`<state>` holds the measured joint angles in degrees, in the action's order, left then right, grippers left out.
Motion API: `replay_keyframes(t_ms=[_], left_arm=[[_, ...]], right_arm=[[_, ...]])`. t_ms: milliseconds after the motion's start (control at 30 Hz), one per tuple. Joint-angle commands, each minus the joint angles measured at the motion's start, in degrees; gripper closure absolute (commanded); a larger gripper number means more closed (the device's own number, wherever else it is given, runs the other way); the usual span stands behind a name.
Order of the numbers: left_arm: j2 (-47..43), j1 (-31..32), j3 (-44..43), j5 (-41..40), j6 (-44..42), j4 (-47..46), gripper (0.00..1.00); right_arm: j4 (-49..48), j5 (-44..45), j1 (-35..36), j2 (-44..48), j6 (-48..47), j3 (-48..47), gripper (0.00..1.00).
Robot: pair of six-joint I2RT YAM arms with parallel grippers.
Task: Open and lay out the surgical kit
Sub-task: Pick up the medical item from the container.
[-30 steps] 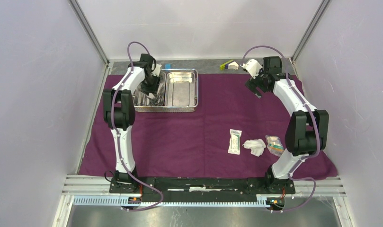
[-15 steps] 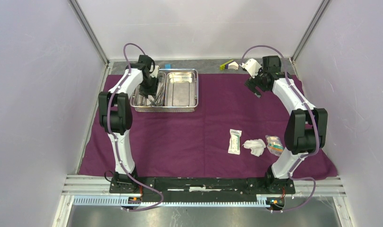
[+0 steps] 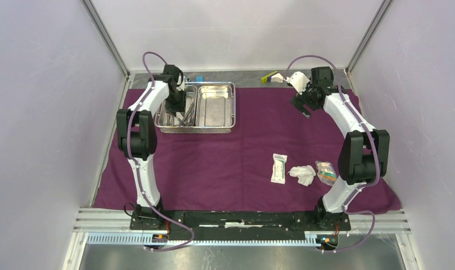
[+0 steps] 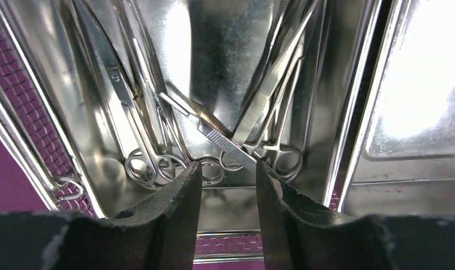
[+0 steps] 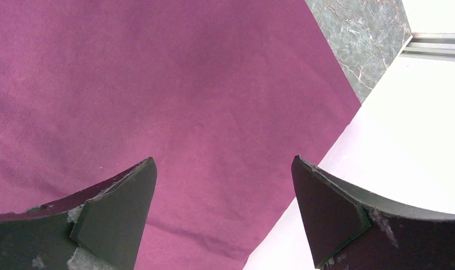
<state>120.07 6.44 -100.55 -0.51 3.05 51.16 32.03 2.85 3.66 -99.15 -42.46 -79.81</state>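
The left gripper (image 4: 228, 171) hovered half-open, gripping nothing, just above the ring-handled forceps (image 4: 117, 84) in the left compartment of the steel tray (image 3: 232, 109) on the purple cloth (image 3: 214, 163). The right gripper (image 5: 222, 169) hung wide open and empty over the cloth's far right corner.

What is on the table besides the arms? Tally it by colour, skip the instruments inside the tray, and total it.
Purple: 1, the cloth
Steel: 1, the tray
White: 2, the flat packet, the gauze
Clear: 1, the small packet
Blue: 1, the block
Yellow-green and white: 1, the piece
Total: 7
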Motion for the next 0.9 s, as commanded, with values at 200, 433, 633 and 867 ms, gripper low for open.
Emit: replay_keyframes(t_ms=[200,433,633,867], left_arm=[[0.66,-2.13,-3.53,-0.91,7.57,1.83,0.54],[0.80,-2.74,-2.81,0.05,12.17,1.87,0.54],[-0.37,-2.74,-1.17,1.47,19.34,0.62,0.50],[-0.98,-2.96,0.97,0.69,25.37,0.54,0.53]], right_arm=[[1.64,-0.21,0.95,3.36,-1.61,-0.85,0.03],[2.24,-0.22,2.09,3.55,-1.58,-0.51,0.03],[2.50,0.01,3.12,3.91,-1.50,0.53,0.03],[3.11,1.13,4.01,4.25,-1.97,0.79,0.03]])
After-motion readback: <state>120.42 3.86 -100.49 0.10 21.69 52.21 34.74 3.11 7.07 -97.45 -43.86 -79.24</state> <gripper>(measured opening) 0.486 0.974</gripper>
